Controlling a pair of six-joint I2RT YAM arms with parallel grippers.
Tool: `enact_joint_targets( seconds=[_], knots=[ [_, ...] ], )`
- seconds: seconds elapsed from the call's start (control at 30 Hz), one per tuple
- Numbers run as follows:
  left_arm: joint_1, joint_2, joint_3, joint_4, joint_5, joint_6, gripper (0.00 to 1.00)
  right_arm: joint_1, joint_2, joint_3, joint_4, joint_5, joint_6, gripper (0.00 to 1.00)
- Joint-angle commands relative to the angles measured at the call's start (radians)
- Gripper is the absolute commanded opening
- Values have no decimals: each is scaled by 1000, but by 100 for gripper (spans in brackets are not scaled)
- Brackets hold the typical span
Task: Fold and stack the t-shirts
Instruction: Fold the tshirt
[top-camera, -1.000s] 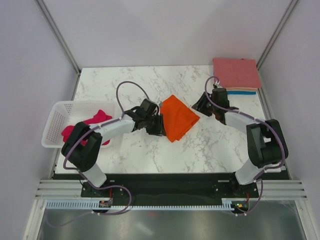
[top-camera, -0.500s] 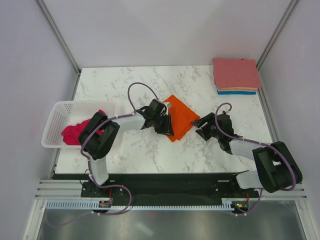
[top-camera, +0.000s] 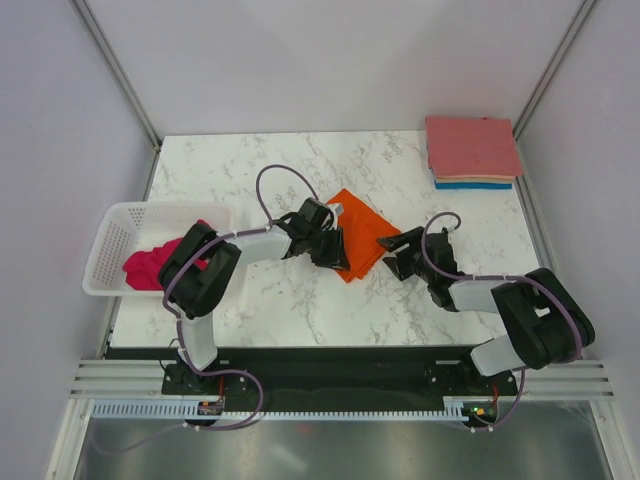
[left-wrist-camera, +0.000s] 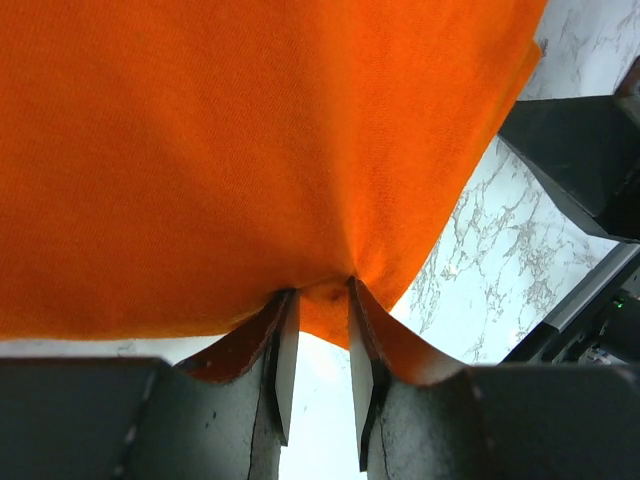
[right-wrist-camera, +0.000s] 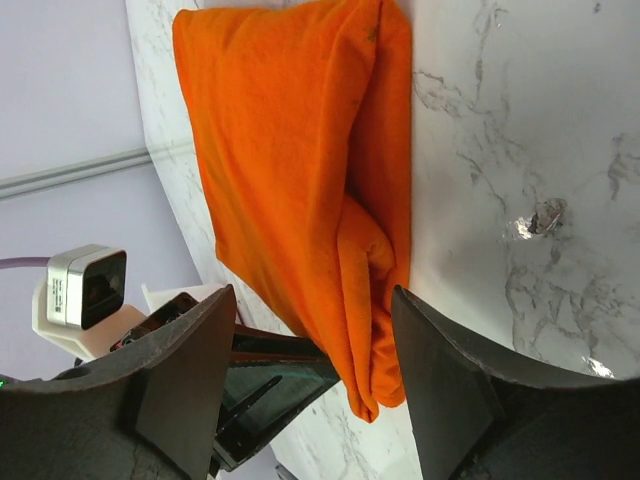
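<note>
A folded bright orange t-shirt (top-camera: 358, 232) lies mid-table. My left gripper (top-camera: 335, 257) is at its near-left edge, and in the left wrist view its fingers pinch the orange hem (left-wrist-camera: 322, 300). My right gripper (top-camera: 392, 252) is open and empty at the shirt's right corner; in the right wrist view the orange shirt (right-wrist-camera: 300, 170) lies between and beyond its spread fingers. A magenta-pink shirt (top-camera: 150, 265) sits crumpled in the white basket (top-camera: 115, 230). A stack of folded shirts, salmon-pink (top-camera: 472, 145) on top with peach and blue (top-camera: 472, 184) edges below, lies at the back right.
The marble table (top-camera: 270, 300) has walls on three sides. The basket stands at the left edge. The left arm's cable (top-camera: 275, 180) loops above the table to the left of the orange shirt.
My right gripper came down from behind the shirt toward the near side, then edged left to the shirt's right corner. My left gripper slid right along the shirt's near edge.
</note>
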Motion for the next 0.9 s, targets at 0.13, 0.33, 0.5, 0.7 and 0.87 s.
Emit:
enact_joint_targets(
  seconds=[0.13, 0.33, 0.5, 0.7, 0.87],
  knots=[
    [-11, 15, -15, 27, 11, 1, 33, 13, 79, -1, 169, 41, 85, 71],
    [-11, 18, -32, 28, 5, 3, 33, 13, 119, -2, 223, 32, 109, 71],
    [-14, 21, -49, 33, 7, 3, 32, 11, 159, 1, 269, 49, 103, 68],
    [-15, 44, -83, 22, -7, 0, 31, 2, 219, 18, 387, 78, -7, 67],
    [-15, 61, -99, 14, -9, -2, 31, -1, 234, 42, 410, 76, -119, 67]
  ],
)
